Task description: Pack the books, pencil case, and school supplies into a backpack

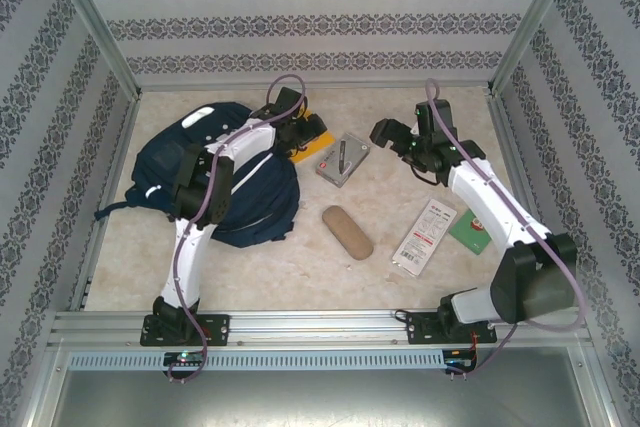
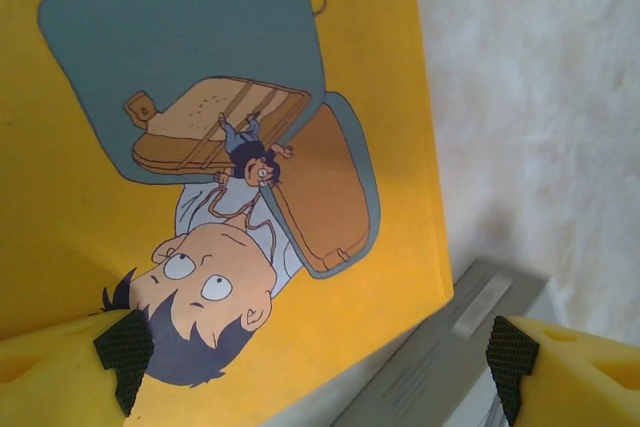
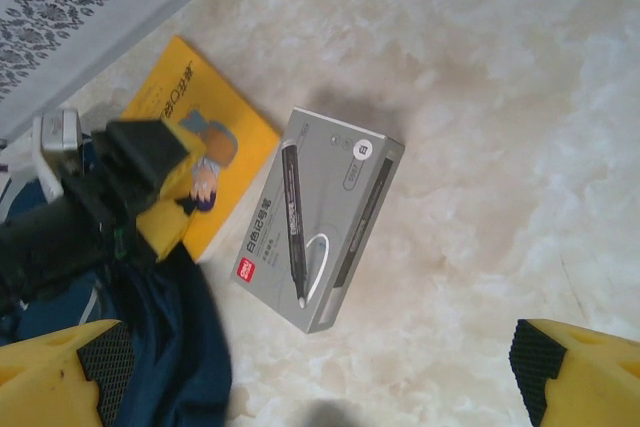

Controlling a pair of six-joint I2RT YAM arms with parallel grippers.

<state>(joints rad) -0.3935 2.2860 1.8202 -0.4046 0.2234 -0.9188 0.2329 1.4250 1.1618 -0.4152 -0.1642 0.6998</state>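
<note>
pincers on both arms stand spread, with nothing between the pads. the left pincer [image 2: 318, 362] hovers low over a near corner of the yellow book [image 2: 200, 147], its arm reaching across the backpack [image 1: 150, 162]. that pose reads as lining up on the book's free edge, where a pad could get under the thin cover. whether the pads touch the cover cannot be told.

the book lies flat on the bench [image 1: 280, 277], cover up, at the far right side of the backpack, and navy fabric meets its edge in the right wrist view. its long axis runs away from the left wrist camera, with the drawn boy's head toward the pincer, so the jaws stand across its short width. the grey box [image 3: 320, 217] lies just beside the book, slanted to the bench edges, and the printed pen runs at a slant to its long axis. the right pincer [image 3: 315, 382] hangs above the bench near that box, probably kept out of the other arm's way.

the pencil case [image 1: 347, 232] lies flat nearer the arms, between the backpack and the white packet [image 1: 425, 237], and its long axis slants from far left to near right. the packet slants the opposite way, with the green item [image 1: 465, 232] just beside it. the backpack lies flat at the bench's left, its white-patched end toward the far wall.
</note>
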